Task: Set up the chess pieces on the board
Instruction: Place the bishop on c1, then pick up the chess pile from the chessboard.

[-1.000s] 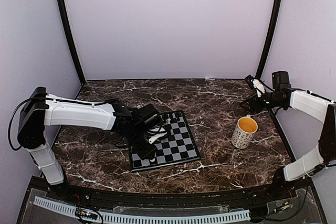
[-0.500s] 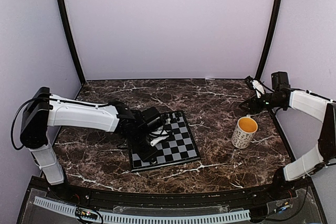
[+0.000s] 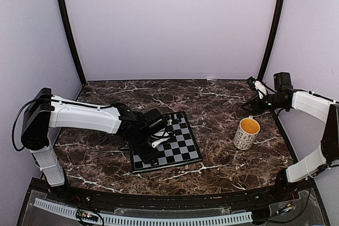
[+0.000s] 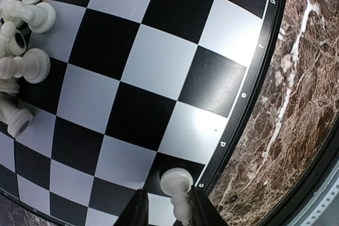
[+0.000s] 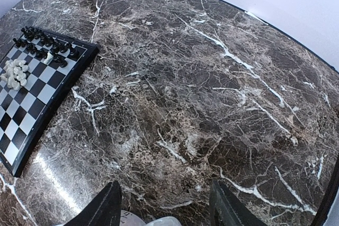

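Observation:
The board (image 3: 183, 149) lies left of the table's middle. My left gripper (image 3: 155, 142) hovers low over its near-left part. In the left wrist view the left gripper (image 4: 168, 213) is opening around a white chess piece (image 4: 177, 186), whose base is over a black square by the board's edge (image 4: 249, 86). Several loose white pieces (image 4: 24, 62) lie heaped on the board. In the right wrist view a row of black pieces (image 5: 45, 43) stands on the board's (image 5: 32, 109) far edge, next to the white heap (image 5: 15, 73). My right gripper (image 3: 254, 98) is open and empty at the back right.
A white mug with a yellow inside (image 3: 247, 133) stands on the marble table right of the board, below the right gripper; its rim shows in the right wrist view (image 5: 159, 222). Purple walls enclose the table on three sides.
My left gripper has opened slightly over the board around the white piece. The right arm has not moved.

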